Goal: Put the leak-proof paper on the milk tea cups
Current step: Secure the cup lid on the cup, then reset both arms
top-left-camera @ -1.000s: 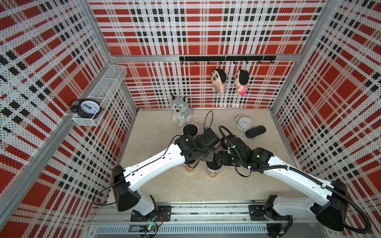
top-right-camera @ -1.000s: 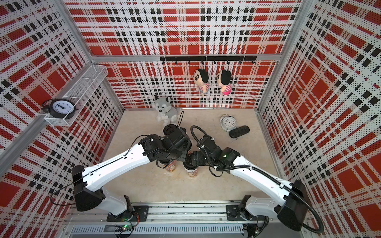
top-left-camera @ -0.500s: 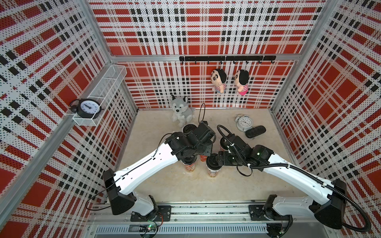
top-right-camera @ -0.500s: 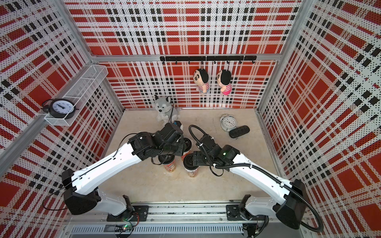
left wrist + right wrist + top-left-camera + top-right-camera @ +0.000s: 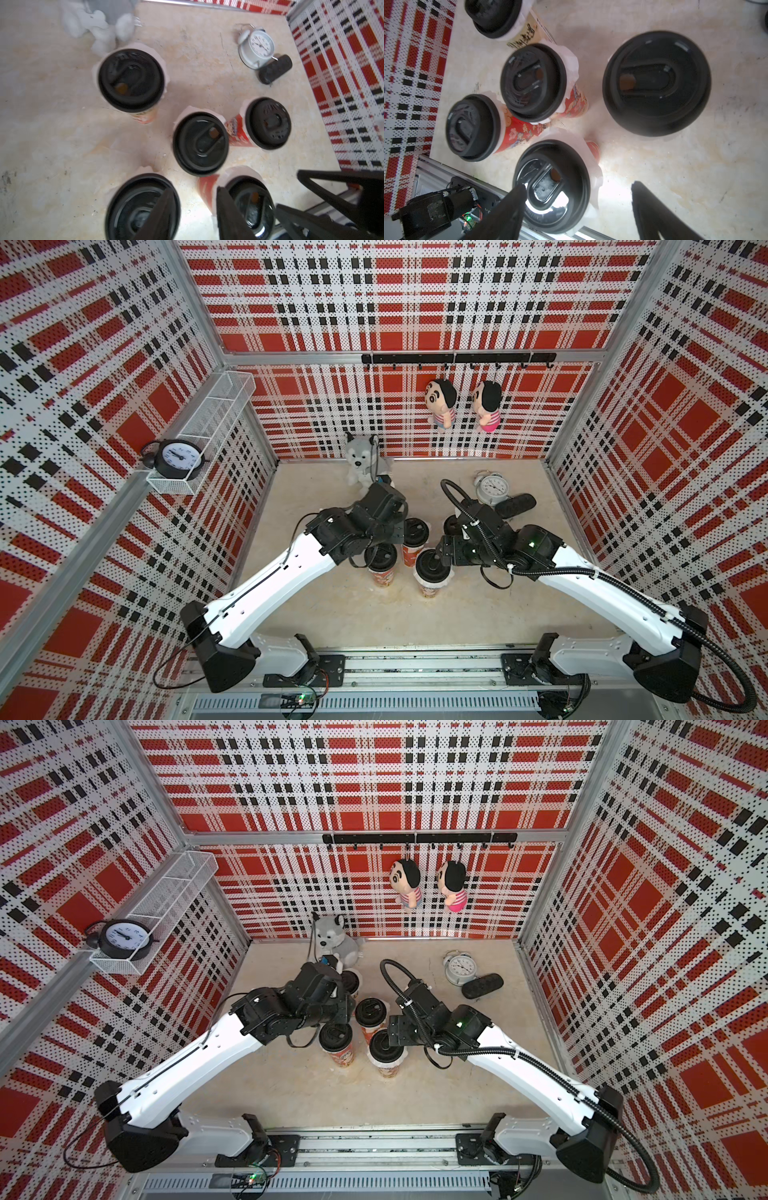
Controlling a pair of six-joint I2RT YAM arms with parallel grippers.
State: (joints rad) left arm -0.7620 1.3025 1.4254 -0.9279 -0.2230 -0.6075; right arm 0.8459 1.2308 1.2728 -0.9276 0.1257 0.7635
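We see paper pinned under lids on all cups, so both hang empty: left pincer narrow, right pincer wide.

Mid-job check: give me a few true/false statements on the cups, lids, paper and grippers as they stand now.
1. All five milk tea cups carry black lids. True.
2. The right gripper grips a lid. False: its jaws stand open and empty.
3. Whitish leak-proof paper peeks out under the lids' rims. True.
4. One cup lies on its side. False: all stand upright on the table.
5. The white alarm clock sits in the wire basket. False: it stands on the table; a black clock sits in the basket.
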